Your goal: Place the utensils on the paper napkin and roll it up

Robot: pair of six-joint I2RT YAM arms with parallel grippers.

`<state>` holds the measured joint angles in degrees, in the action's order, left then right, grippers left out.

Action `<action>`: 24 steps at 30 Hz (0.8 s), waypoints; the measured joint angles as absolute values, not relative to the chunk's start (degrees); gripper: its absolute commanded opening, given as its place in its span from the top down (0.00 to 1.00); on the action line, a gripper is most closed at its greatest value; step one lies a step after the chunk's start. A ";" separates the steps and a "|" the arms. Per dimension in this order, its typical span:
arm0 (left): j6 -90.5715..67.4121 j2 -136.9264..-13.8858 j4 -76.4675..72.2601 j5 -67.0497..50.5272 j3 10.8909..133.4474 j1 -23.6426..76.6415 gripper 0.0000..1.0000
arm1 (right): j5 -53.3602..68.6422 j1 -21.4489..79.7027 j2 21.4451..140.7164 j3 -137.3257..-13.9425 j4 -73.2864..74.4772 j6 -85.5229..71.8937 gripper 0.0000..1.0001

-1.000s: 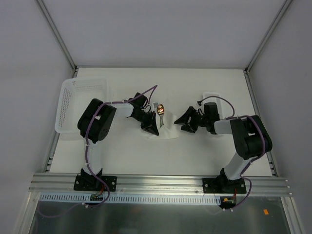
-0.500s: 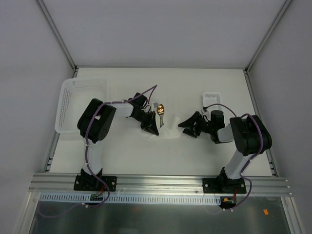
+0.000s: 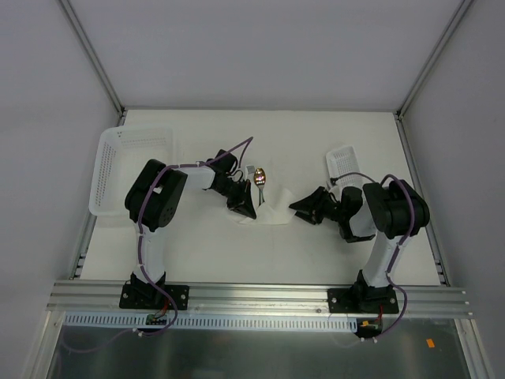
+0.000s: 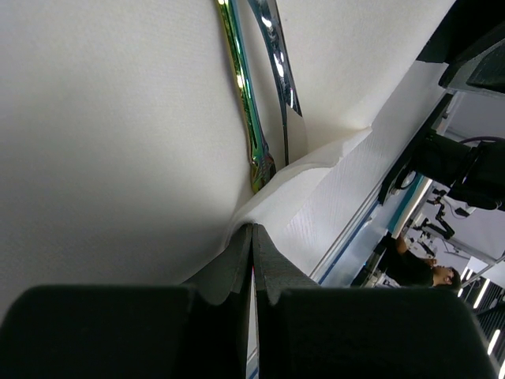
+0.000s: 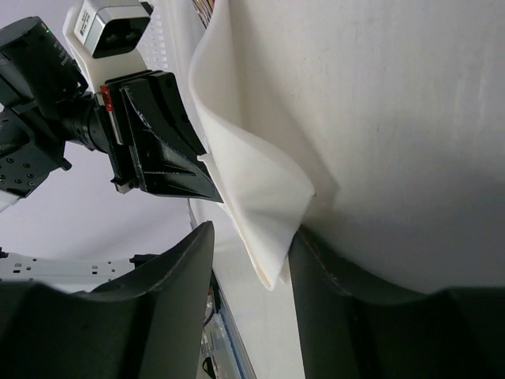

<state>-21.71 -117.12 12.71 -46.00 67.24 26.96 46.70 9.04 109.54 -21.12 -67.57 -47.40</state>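
Left fingers (image 4: 274, 275) pinching napkin (image 4: 331, 189), thin, creased paper

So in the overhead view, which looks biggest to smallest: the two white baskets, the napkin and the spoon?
1. left perforated basket
2. right perforated basket and paper napkin: alike, both partly covered, so unranked
3. gold-bowled spoon

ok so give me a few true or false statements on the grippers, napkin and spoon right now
1. The left gripper pinches an edge of the napkin. True.
2. The right gripper is clamped on the spoon. False: its fingers are apart, with a napkin corner between them.
3. The spoon lies in the big basket. False: it lies between the arms, by the napkin.
4. A small white basket sits near the right arm. True.
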 measured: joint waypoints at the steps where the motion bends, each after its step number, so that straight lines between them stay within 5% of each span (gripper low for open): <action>1: -21.71 -117.12 12.71 -45.98 67.24 26.92 1.00 | 46.26 9.08 109.49 -20.71 -68.03 -47.42 0.54; 20: -21.71 -117.12 12.69 -45.98 67.24 26.92 1.00 | 36.40 16.27 95.70 -25.61 -39.68 -35.38 0.52; 24: -21.71 -117.12 12.69 -45.98 67.24 26.92 1.00 | 34.81 17.76 94.28 -26.89 -35.99 -33.08 0.43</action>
<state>-21.71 -117.12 12.69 -45.98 67.24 26.92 34.81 17.76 94.28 -26.89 -35.99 -33.08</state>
